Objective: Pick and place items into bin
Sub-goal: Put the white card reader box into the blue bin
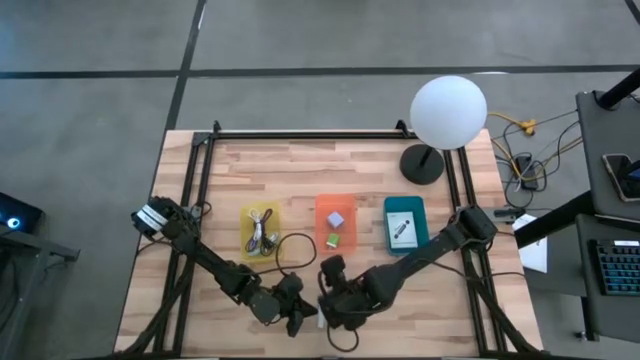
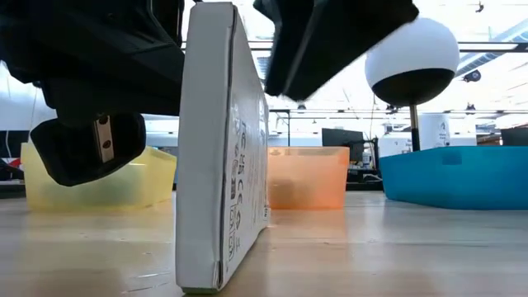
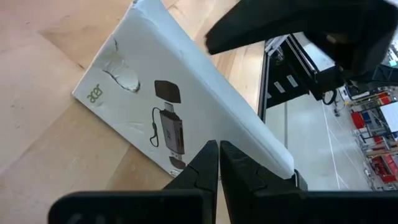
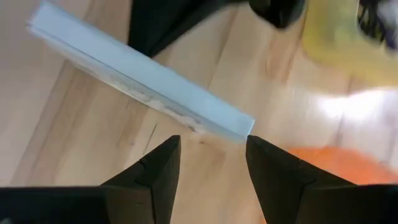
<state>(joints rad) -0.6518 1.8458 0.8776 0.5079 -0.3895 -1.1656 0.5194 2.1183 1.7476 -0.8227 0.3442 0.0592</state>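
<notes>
A flat white printed packet (image 2: 221, 148) stands on its long edge near the table's near edge, almost upright, between my two grippers (image 1: 313, 313). My left gripper (image 3: 219, 158) is shut, just left of the packet with its tips at the printed face. My right gripper (image 4: 211, 149) is open and hovers above and to the right of the packet, whose top edge (image 4: 143, 84) lies just beyond the fingers, untouched. A second white packet (image 1: 400, 231) lies in the teal bin (image 1: 421, 222). The lavender cube (image 1: 337, 218) and green cube (image 1: 332, 240) sit in the orange bin (image 1: 322, 205). Cables (image 1: 262, 234) lie in the yellow bin (image 1: 246, 215). My left gripper's shut fingertips (image 3: 208, 155) stand right at the packet's printed face (image 3: 180, 140), coming about level from the table's left. Whether they touch it, I cannot tell. The packet rests on its long lower edge (image 2: 202, 285) on the table.
The three bins stand in a row across the middle of the table. A loop of dark cable (image 1: 293, 250) lies beside the yellow bin. A lamp with a white globe (image 1: 448, 110) stands on its round base (image 1: 422, 163) at the far right. Metal rails (image 1: 300, 135) frame the table.
</notes>
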